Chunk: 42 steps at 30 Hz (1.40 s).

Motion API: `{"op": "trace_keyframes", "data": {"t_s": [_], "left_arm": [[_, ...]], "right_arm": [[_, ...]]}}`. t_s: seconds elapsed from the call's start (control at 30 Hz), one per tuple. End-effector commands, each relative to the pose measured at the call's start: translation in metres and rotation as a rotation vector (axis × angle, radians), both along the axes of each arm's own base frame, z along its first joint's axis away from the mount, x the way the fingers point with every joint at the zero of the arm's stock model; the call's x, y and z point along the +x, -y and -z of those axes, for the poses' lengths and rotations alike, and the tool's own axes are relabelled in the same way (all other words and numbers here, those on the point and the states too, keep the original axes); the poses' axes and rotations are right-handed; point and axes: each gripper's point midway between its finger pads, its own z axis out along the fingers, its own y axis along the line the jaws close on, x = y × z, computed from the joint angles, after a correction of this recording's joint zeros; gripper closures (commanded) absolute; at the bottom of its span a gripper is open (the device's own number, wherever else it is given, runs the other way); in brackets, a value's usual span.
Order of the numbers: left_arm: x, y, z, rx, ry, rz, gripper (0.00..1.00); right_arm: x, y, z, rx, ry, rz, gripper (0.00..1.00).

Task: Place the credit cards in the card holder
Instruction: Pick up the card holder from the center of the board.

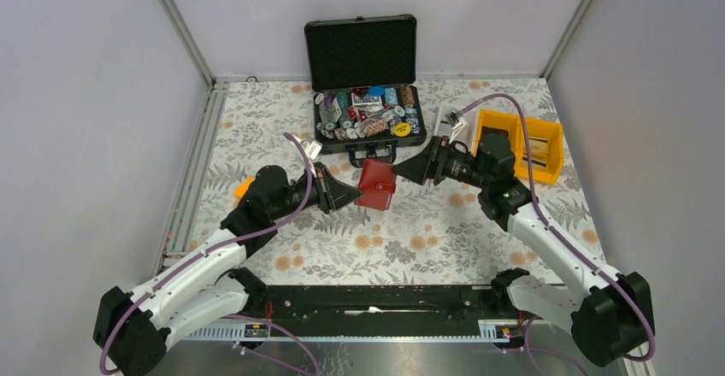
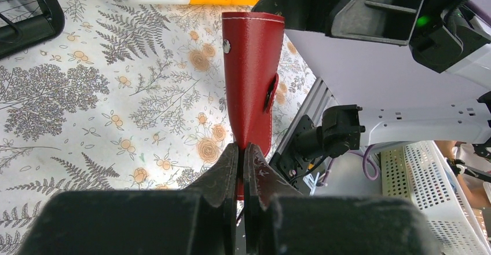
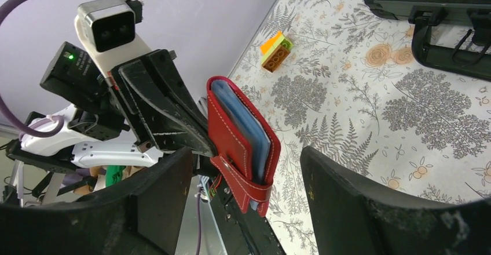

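Red leather card holder [image 3: 240, 145] is pinched at its edge between the tightly pressed fingers of the left gripper [image 2: 240, 156]. It sits near the table's centre, at 6 o'clock from the black case [image 1: 362, 51]. Pale blue plastic sleeves [image 3: 256, 132] show inside. The right gripper [image 3: 246, 171] is spread wide, a finger on either side, not touching. It would do best to close gently and squarely, without tugging. Both arms reach inward, meeting tip to tip.
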Motion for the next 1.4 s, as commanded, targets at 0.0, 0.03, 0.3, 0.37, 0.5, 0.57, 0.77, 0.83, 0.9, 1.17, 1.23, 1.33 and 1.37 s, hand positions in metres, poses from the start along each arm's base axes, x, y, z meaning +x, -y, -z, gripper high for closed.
{"op": "trace_keyframes", "data": {"t_s": [0.0, 0.03, 0.3, 0.37, 0.5, 0.57, 0.77, 0.83, 0.9, 1.17, 1.23, 1.33, 1.37], "left_arm": [[0.001, 0.005, -0.039, -0.079, 0.096, 0.024, 1.0], [0.002, 0.005, -0.039, -0.08, 0.097, 0.025, 1.0], [0.002, 0.007, -0.042, -0.093, 0.096, 0.029, 1.0], [0.001, 0.007, -0.041, -0.094, 0.092, 0.031, 1.0], [0.001, 0.007, -0.041, -0.095, 0.088, 0.034, 1.0], [-0.001, 0.008, -0.042, -0.1, 0.088, 0.044, 0.94], [-0.005, 0.003, -0.048, -0.099, 0.116, 0.053, 0.14], [-0.005, -0.002, -0.052, -0.101, 0.129, 0.045, 0.06], [-0.006, -0.005, -0.054, -0.103, 0.137, 0.051, 0.02], [-0.022, 0.002, -0.065, -0.14, 0.132, 0.181, 0.07], [-0.026, 0.007, -0.069, -0.16, 0.122, 0.229, 0.19], [-0.031, 0.01, -0.075, -0.198, 0.112, 0.267, 0.37], [-0.032, 0.01, -0.078, -0.215, 0.121, 0.273, 0.4]], "right_arm": [[0.001, -0.007, -0.02, 0.003, 0.065, -0.044, 0.26], [-0.001, -0.009, -0.02, 0.001, 0.064, -0.058, 0.26], [-0.009, -0.025, -0.013, -0.01, 0.055, -0.111, 0.34], [-0.01, -0.027, -0.013, -0.003, 0.056, -0.112, 0.37], [-0.01, -0.029, -0.015, 0.024, 0.05, -0.109, 0.56], [-0.009, -0.029, -0.016, 0.034, 0.049, -0.103, 0.73], [-0.002, -0.022, -0.015, -0.002, 0.058, -0.04, 1.0], [-0.005, -0.021, -0.02, 0.007, 0.076, -0.043, 1.0], [-0.013, -0.023, -0.029, 0.037, 0.1, -0.084, 1.0], [-0.059, -0.032, -0.065, 0.188, 0.192, -0.363, 1.0], [-0.063, -0.032, -0.062, 0.183, 0.19, -0.391, 1.0], [-0.065, -0.032, -0.056, 0.168, 0.185, -0.403, 1.0], [-0.066, -0.032, -0.054, 0.164, 0.183, -0.407, 1.0]]}}
